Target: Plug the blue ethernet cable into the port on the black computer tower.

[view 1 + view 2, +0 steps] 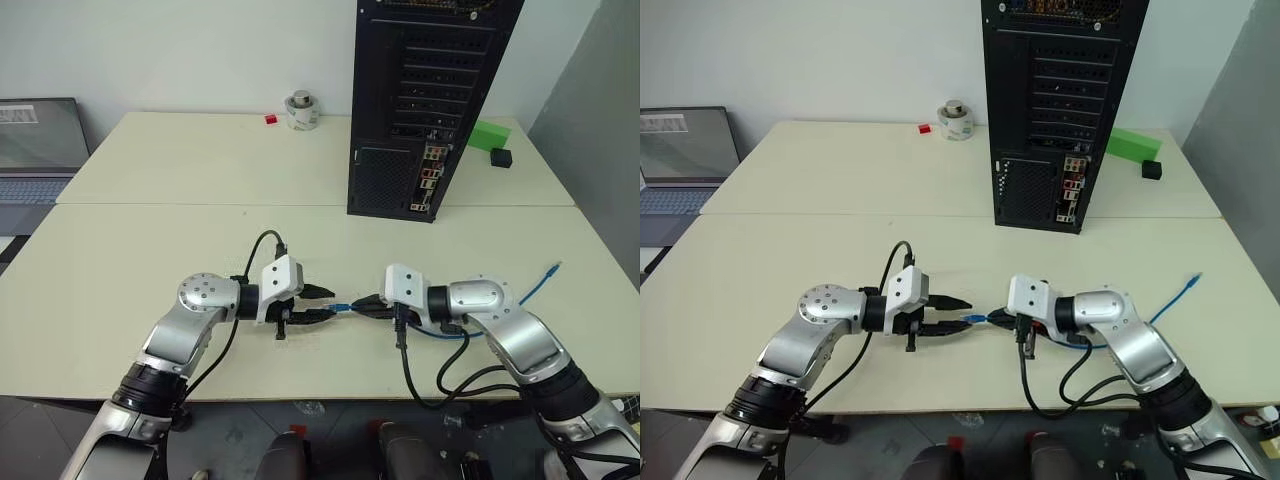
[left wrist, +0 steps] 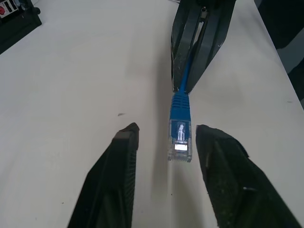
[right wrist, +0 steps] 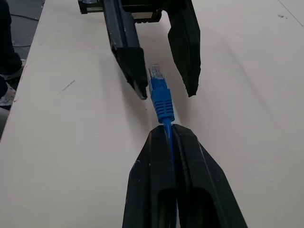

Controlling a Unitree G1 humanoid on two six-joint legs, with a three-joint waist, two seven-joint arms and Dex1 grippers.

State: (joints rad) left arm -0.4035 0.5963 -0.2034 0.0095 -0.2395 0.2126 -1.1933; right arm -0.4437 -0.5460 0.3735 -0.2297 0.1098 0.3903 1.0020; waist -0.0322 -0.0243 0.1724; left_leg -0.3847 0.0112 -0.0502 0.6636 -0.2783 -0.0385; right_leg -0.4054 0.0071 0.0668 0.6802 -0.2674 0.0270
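Observation:
The blue ethernet cable [image 1: 343, 307] is held low over the cream table [image 1: 150, 240], with my right gripper [image 1: 362, 306] shut on the cord just behind its clear plug [image 2: 180, 142]. My left gripper [image 1: 333, 303] faces it from the left, open. Its two fingers [image 2: 124, 147] straddle the plug, with a gap showing on each side. The rest of the cable trails behind my right arm to its other end [image 1: 553, 268] on the table at the right. The black computer tower [image 1: 430, 100] stands at the back, its rear panel and strip of coloured connectors [image 1: 432, 180] turned toward me.
A grey laptop [image 1: 35, 150] sits at the far left. A roll of tape [image 1: 302, 110] and a small red piece [image 1: 270, 119] lie at the back. A green block [image 1: 488, 135] and a black cube [image 1: 501, 157] sit right of the tower.

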